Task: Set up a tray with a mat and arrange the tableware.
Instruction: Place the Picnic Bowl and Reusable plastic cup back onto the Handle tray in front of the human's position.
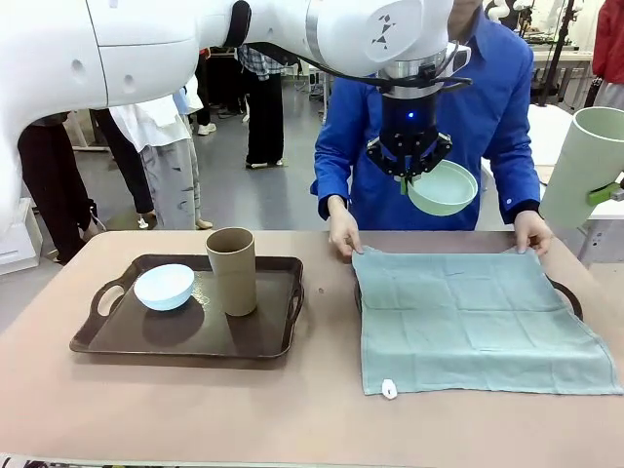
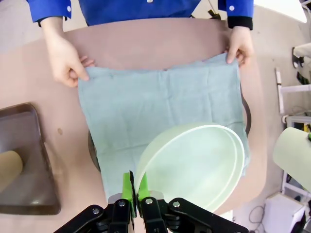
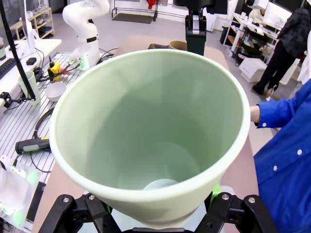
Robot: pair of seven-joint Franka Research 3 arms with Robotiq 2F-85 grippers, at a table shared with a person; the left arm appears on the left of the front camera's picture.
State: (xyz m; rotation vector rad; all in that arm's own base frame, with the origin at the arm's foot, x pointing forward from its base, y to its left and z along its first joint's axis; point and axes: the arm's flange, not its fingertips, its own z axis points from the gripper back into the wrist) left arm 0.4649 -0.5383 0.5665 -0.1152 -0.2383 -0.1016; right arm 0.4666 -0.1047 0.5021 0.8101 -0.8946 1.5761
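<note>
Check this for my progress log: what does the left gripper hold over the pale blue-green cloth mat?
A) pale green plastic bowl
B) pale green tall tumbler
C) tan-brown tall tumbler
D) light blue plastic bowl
A: the left gripper pinches the rim of the pale green plastic bowl; the light blue bowl and tan-brown tumbler sit on the dark tray.

Dark brown plastic handled tray (image 1: pixel 97 336) sits on the left of the table (image 1: pixel 312 414). On it is a light blue matte bowl (image 1: pixel 164 287), slightly tilted, with a tan-brown handleless tumbler (image 1: pixel 232 271) upright just to its right. Grey-green cloth mat (image 1: pixel 468 322) lies spread over a second dark tray (image 1: pixel 571 297), whose rim peeks out. Pale green matte bowl (image 1: pixel 444 188) is tipped above the mat's far edge, rim pinched in the left tool (image 1: pixel 405 180). Pale green tall tumbler (image 1: pixel 583 168) is tilted, held aloft in the right tool (image 1: pixel 600 192).
</note>
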